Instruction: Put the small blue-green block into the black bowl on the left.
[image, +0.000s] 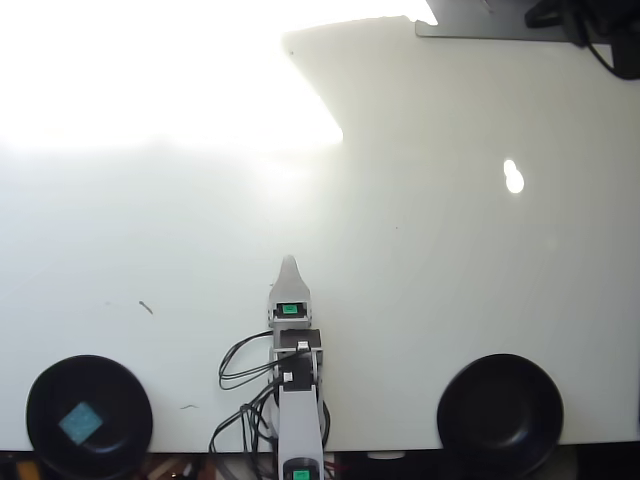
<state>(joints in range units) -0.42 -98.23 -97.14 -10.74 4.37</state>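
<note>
Lying inside the black bowl (89, 416) at the lower left of the overhead view, the small blue-green block (79, 424) is seen resting flat on the bowl's floor, turned like a diamond, so the placing is judged already done. From the jaws (288, 264), which point toward twelve o'clock near the middle of the white desk (450, 250), the block lies at roughly eight o'clock, well apart. Only one pale tip is shown, so it cannot be told whether the jaws are released or clenched; nothing is seen held. A second black bowl (499, 414) sits at about four o'clock from the jaws and looks empty. No further approach to the block is judged necessary.
</note>
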